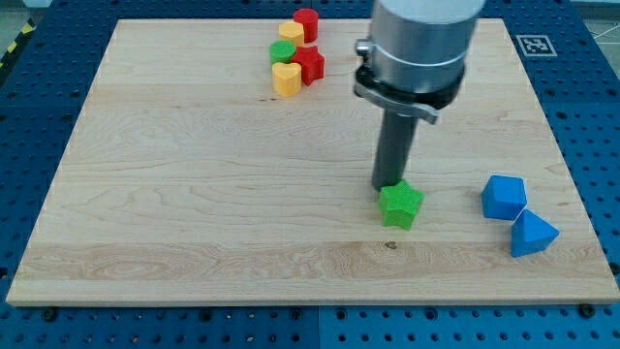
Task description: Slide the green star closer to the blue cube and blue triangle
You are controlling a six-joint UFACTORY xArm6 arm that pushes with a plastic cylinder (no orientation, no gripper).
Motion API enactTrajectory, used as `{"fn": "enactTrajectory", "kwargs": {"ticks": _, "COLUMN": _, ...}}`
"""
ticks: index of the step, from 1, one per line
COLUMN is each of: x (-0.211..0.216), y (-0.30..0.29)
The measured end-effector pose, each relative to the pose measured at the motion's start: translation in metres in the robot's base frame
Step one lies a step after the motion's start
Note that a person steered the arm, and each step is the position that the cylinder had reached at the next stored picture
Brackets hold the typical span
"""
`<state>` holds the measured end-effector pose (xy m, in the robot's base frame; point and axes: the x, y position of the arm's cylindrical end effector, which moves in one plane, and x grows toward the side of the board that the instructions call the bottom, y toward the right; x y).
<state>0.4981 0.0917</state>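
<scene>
Hand is not the right word on this rig: the arm ends in a straight dark rod, with nothing to open or clench. My tip (390, 186) stands at the top edge of the green star (401, 206), touching it or very nearly so.

A pale wooden desk (194, 194) carries everything, and it rests on a blue perforated base (591, 116). One black-and-white marker tag (532, 44) sits at the board's top right corner.

This star lies in the lower right part of the board, flat, compact, with no clear long axis. To its right, apart from it, is the blue cube (504, 197), and the blue triangle (532, 235) sits just below-right of the cube, touching it or nearly.

Near the view's top a cluster holds a red cylinder (306, 23), a yellow block (293, 32), a green cylinder (282, 52), a red block (310, 65) and a yellow heart (286, 79).
</scene>
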Motion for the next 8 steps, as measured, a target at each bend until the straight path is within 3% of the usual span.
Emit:
{"fn": "enactTrajectory", "kwargs": {"ticks": 1, "x": 0.000, "y": 0.020}}
{"fn": "enactTrajectory", "kwargs": {"ticks": 3, "x": -0.011, "y": -0.021}}
{"fn": "enactTrajectory", "kwargs": {"ticks": 5, "x": 0.023, "y": -0.038}}
{"fn": "enactTrajectory", "kwargs": {"ticks": 8, "x": 0.027, "y": 0.017}}
